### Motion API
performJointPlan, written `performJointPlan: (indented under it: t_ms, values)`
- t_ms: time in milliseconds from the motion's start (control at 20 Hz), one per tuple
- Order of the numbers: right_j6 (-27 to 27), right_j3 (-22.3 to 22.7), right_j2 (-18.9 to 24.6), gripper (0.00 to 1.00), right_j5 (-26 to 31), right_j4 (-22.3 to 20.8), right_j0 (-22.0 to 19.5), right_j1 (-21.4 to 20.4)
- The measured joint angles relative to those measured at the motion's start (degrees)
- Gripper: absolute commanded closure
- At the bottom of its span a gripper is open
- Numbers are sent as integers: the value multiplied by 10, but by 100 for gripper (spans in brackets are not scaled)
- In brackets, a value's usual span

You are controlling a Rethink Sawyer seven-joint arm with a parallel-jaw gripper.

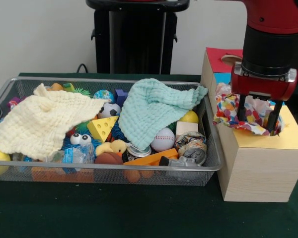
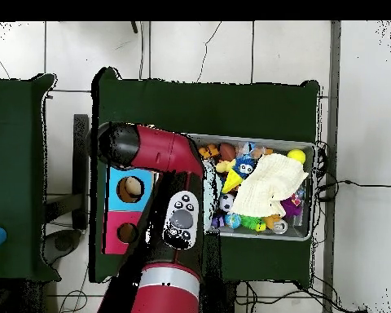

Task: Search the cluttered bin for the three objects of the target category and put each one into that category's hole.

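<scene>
End effector [image 1: 259,115] fingers spread around a colourful cloth [image 1: 233,113] on the wooden box [image 1: 260,166], beside the bin [image 1: 208,168].

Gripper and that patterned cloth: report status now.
Gripper over the box's yellow section, fingers down in the multicoloured cloth. Grip unconfirmed. Cloth bunched at the hole, not yet through. Nothing blocking.
</scene>
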Motion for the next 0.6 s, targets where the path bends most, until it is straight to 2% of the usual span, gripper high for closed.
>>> performJointPlan:
  t_ms: [600]
  values:
    - [0, 1, 0, 0, -5, 14, 1, 1]
